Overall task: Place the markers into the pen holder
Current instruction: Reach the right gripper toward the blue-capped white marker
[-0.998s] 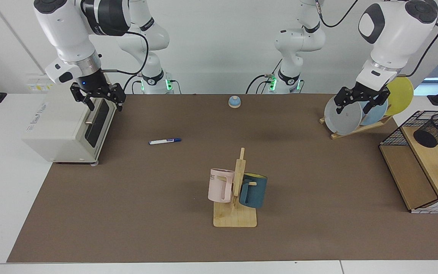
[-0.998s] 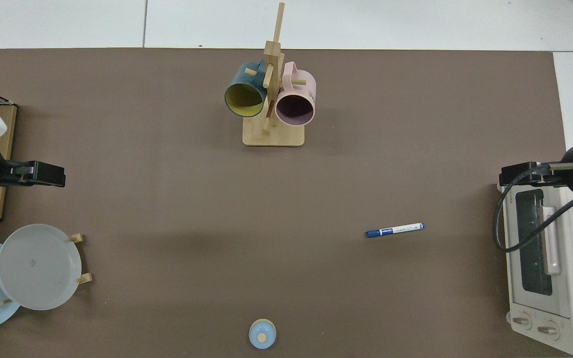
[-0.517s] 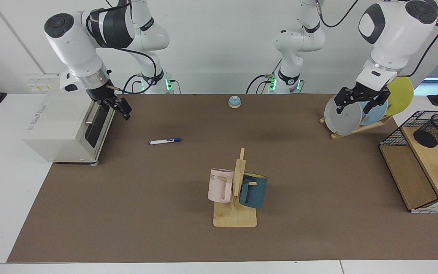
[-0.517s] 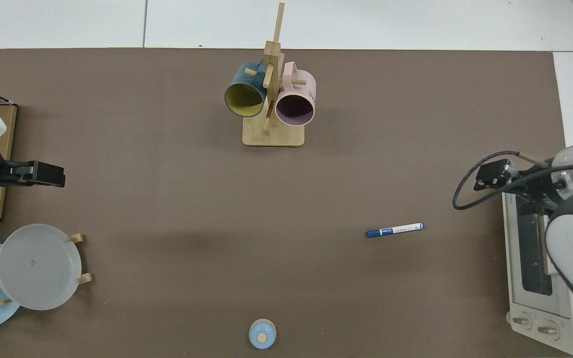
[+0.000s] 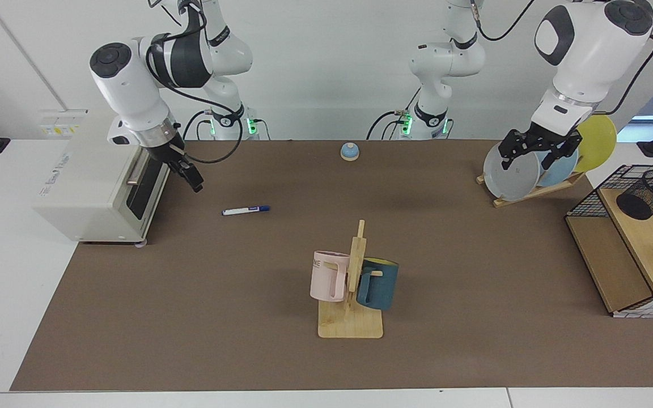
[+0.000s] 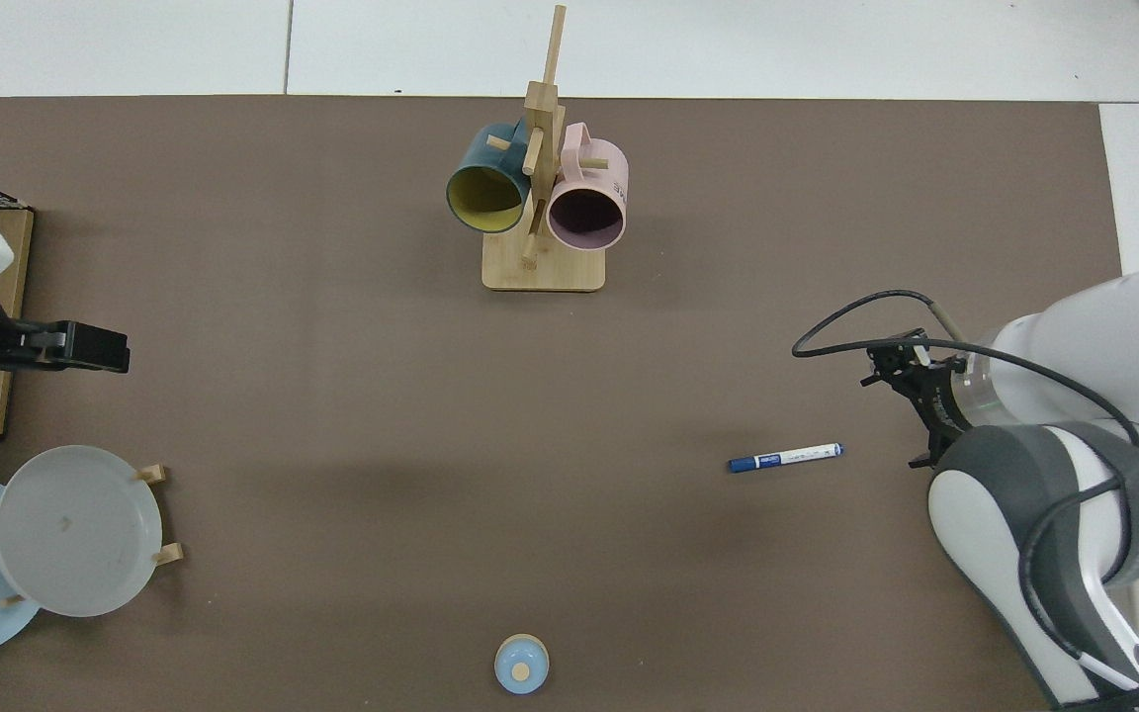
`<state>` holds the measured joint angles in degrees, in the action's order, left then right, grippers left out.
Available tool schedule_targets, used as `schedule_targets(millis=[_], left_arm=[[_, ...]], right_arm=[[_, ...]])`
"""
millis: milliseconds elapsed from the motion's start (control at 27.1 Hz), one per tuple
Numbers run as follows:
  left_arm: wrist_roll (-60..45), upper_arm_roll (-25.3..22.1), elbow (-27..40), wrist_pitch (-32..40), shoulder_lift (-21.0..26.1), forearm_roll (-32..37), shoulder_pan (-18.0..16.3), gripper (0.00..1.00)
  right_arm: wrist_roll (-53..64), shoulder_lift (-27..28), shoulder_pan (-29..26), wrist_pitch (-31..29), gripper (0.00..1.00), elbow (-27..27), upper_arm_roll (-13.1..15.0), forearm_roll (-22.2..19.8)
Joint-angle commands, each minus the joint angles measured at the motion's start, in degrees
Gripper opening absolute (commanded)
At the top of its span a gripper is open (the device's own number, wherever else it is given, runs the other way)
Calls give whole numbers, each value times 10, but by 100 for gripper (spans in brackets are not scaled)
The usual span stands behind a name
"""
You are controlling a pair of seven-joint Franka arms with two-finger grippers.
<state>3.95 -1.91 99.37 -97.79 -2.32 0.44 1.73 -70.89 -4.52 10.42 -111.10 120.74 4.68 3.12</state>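
Note:
The marker (image 5: 245, 210) (image 6: 785, 458), white with a blue cap, lies flat on the brown mat. My right gripper (image 5: 193, 182) (image 6: 916, 396) hangs low just off the toaster's front, a short way from the marker's white end and not touching it; it shows edge-on. The pen holder (image 5: 649, 194), a black mesh cup, lies tilted on the top wooden shelf of the wire basket at the far side of the table from the marker. My left gripper (image 5: 536, 154) (image 6: 85, 348) waits open and empty in front of the plate rack.
A toaster oven (image 5: 100, 187) stands behind the right gripper. A wooden mug rack (image 5: 352, 283) (image 6: 540, 198) with two mugs sits mid-table. A plate rack (image 5: 530, 170) (image 6: 75, 529), a small blue bell (image 5: 350, 151) (image 6: 521, 664) and the wire basket (image 5: 627, 249) are also there.
My right arm has swung away from above the toaster, come down and turned its wrist, ending closer to the marker. The left arm and the marker have not moved.

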Motion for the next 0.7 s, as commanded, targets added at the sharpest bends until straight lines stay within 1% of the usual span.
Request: schedule_targets(millis=[0, 148, 296, 443, 665], left_arm=[[12, 2, 9, -7, -4, -5, -8, 100], [12, 2, 9, -7, -4, -5, -8, 100], [12, 2, 9, -7, -4, -5, -8, 100], [12, 2, 9, -7, -4, -5, -8, 100], [11, 2, 10, -7, -4, -5, -8, 100]], right_arm=[[-79, -8, 0, -67, 100, 70, 1, 29], [-81, -6, -3, -99, 100, 92, 1, 37], [-91, 17, -1, -119, 100, 95, 1, 41], [-104, 27, 0, -156, 100, 119, 1, 50], [-132, 39, -1, -202, 100, 151, 1, 86]])
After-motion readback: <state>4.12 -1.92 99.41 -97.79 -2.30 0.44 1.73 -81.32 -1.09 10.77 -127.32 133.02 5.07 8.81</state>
